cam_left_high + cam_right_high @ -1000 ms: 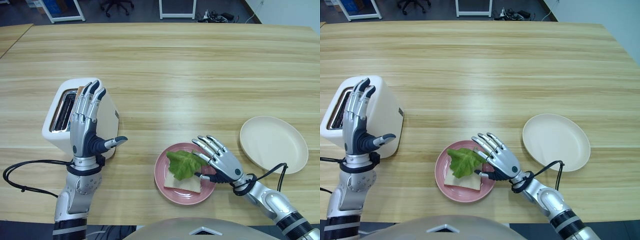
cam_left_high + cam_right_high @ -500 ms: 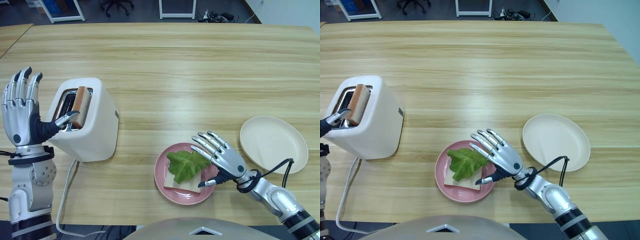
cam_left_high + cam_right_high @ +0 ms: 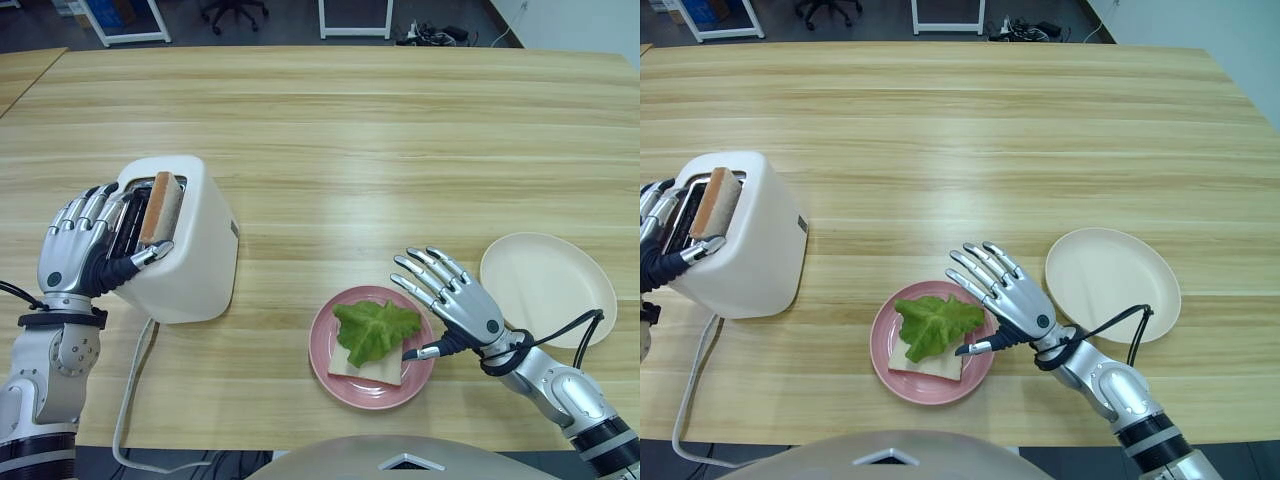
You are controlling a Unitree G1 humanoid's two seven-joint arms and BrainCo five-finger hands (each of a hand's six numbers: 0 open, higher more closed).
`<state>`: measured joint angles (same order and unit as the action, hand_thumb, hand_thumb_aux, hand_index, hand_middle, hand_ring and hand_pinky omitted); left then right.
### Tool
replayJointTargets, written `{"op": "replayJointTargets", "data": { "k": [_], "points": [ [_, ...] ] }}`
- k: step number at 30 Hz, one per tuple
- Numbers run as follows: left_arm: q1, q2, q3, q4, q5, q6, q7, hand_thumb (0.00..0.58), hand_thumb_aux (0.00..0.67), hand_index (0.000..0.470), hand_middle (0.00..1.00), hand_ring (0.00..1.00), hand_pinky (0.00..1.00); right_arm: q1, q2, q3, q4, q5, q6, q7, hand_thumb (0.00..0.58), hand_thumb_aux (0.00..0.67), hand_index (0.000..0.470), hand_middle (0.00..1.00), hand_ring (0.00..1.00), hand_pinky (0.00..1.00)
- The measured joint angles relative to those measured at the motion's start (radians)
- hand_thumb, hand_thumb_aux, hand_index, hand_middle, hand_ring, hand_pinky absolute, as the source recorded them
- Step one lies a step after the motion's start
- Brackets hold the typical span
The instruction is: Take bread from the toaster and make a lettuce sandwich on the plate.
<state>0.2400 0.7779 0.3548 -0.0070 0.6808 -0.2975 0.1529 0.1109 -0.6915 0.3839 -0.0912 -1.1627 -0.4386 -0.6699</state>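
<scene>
1 slice (image 3: pixel 381 373) and lettuce (image 3: pixel 375 330) are laid on the pink plate (image 3: pixel 322 358); the 2nd slice (image 3: pixel 160 208) is yet to be taken from the toaster (image 3: pixel 195 262) at left, beside the spread, empty left hand (image 3: pixel 75 250), while the right hand (image 3: pixel 465 310) is held open right of the plate.

looks like an office or lab to me. along the top edge i see a wheeled chair base (image 3: pixel 235 12), white desk legs (image 3: pixel 355 22) and loose cables (image 3: pixel 432 34).
</scene>
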Motion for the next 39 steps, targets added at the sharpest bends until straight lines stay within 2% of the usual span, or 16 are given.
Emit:
{"op": "replayJointTargets", "data": {
  "k": [1, 2, 3, 8, 9, 10, 11, 12, 13, 19, 24, 33, 39],
  "points": [
    [-0.001, 0.008, -0.003, -0.001, -0.002, -0.003, -0.004, 0.559, 0.541, 0.38, 0.0, 0.0, 0.0, 0.0, 0.0, 0.0, 0.0, 0.0, 0.0, 0.0, 0.0, 0.0, 0.0, 0.0, 0.0, 0.0],
    [-0.004, 0.018, -0.01, 0.0, -0.004, -0.006, -0.007, 0.577, 0.62, 0.435, 0.0, 0.0, 0.0, 0.002, 0.002, 0.0, -0.001, 0.0, 0.001, 0.0, 0.0, 0.0, 0.0, 0.0, 0.0, 0.0],
    [-0.015, 0.021, -0.014, 0.0, -0.004, -0.008, -0.007, 0.58, 0.67, 0.47, 0.0, 0.0, 0.0, 0.003, 0.005, 0.0, -0.003, 0.0, 0.001, 0.0, 0.0, 0.0, 0.0, 0.0, 0.0, 0.0],
    [-0.069, 0.028, -0.056, 0.021, -0.005, -0.012, -0.007, 0.58, 0.67, 0.47, 0.0, 0.0, 0.0, 0.033, 0.018, 0.0, -0.008, -0.001, 0.01, -0.003, 0.0, 0.0, 0.0, 0.0, 0.0, 0.0],
    [-0.073, 0.028, -0.062, 0.026, -0.005, -0.018, -0.004, 0.58, 0.67, 0.47, 0.12, 0.12, 0.12, 0.038, 0.019, 0.0, -0.008, -0.001, 0.011, -0.007, 0.0, 0.0, 0.0, 0.0, 0.0, 0.0],
    [-0.078, 0.029, -0.069, 0.031, -0.005, -0.023, 0.01, 0.58, 0.67, 0.47, 0.62, 0.62, 0.62, 0.046, 0.02, 0.0, -0.009, -0.001, 0.012, -0.012, 0.0, 0.0, 0.0, 0.0, 0.0, 0.0],
    [-0.08, 0.029, -0.069, 0.037, -0.004, -0.026, 0.025, 0.58, 0.67, 0.47, 0.86, 0.86, 0.86, 0.05, 0.021, 0.0, -0.009, -0.001, 0.013, -0.014, 0.0, 0.0, 0.0, 0.0, 0.0, 0.0],
    [-0.083, 0.028, -0.069, 0.045, 0.004, -0.028, 0.046, 0.58, 0.67, 0.47, 0.97, 0.97, 0.97, 0.053, 0.022, -0.001, -0.011, 0.0, 0.014, -0.016, 0.0, 0.0, 0.0, 0.0, 0.0, 0.0],
    [-0.086, 0.028, -0.071, 0.052, 0.008, -0.03, 0.064, 0.58, 0.67, 0.47, 1.0, 1.0, 1.0, 0.058, 0.023, -0.001, -0.014, 0.001, 0.015, -0.018, 0.0, 0.0, 0.0, 0.0, 0.0, 0.0],
    [-0.144, 0.021, -0.075, 0.113, 0.047, -0.026, 0.207, 0.58, 0.67, 0.47, 1.0, 1.0, 1.0, 0.084, 0.049, -0.003, -0.021, 0.008, 0.018, -0.041, 0.0, 0.0, 0.0, 0.0, 0.0, 0.0],
    [-0.207, -0.031, -0.053, 0.12, 0.039, 0.009, 0.329, 0.58, 0.67, 0.47, 1.0, 1.0, 1.0, 0.086, 0.063, -0.024, -0.021, 0.015, 0.023, -0.07, 0.0, 0.0, 0.0, 0.0, 0.0, 0.0],
    [-0.297, -0.114, -0.018, 0.105, -0.114, 0.016, 0.37, 0.58, 0.67, 0.47, 1.0, 1.0, 1.0, 0.086, 0.086, -0.041, -0.02, 0.025, 0.022, -0.088, 0.0, 0.0, 0.0, 0.0, 0.0, 0.0],
    [-0.339, -0.204, 0.031, 0.018, -0.298, -0.036, 0.361, 0.58, 0.67, 0.47, 1.0, 1.0, 1.0, 0.085, 0.102, -0.044, -0.005, 0.045, 0.015, -0.109, 0.0, 0.0, 0.0, 0.0, 0.0, 0.0]
  ]
}}
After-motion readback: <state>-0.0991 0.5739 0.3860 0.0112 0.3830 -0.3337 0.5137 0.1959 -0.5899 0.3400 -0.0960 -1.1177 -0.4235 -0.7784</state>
